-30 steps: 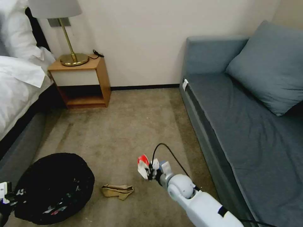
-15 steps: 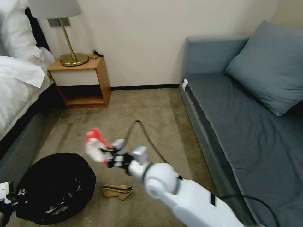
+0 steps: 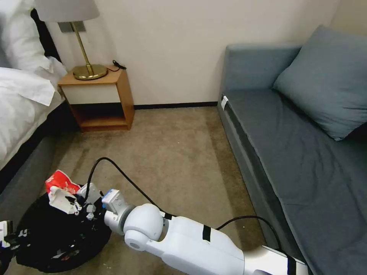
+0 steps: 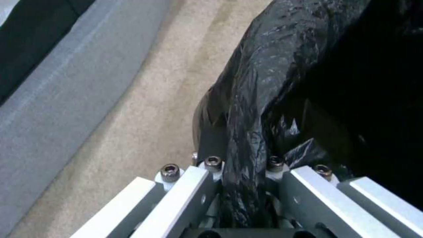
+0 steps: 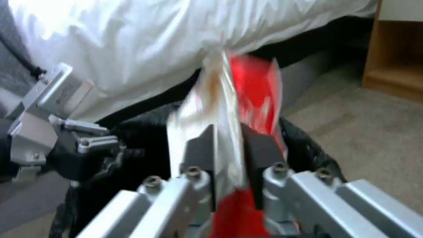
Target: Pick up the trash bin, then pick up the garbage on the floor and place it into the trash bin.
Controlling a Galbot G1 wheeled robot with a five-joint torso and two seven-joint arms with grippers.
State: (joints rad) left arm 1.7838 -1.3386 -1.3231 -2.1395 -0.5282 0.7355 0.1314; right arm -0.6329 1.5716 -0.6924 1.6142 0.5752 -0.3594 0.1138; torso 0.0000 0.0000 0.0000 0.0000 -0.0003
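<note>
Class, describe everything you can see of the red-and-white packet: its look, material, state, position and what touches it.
The red-and-white packet is a crumpled, thin, glossy wrapper, red on one face and white on the other. The right gripper is opening, its dark fingers still around the white part, so the packet stands upright and creased. It is held over the far edge of the trash bin, above the black bag liner, and has not been dropped in. Nothing else touches it.

L gripper [image 3: 5, 236] cut off by frame edge
</note>
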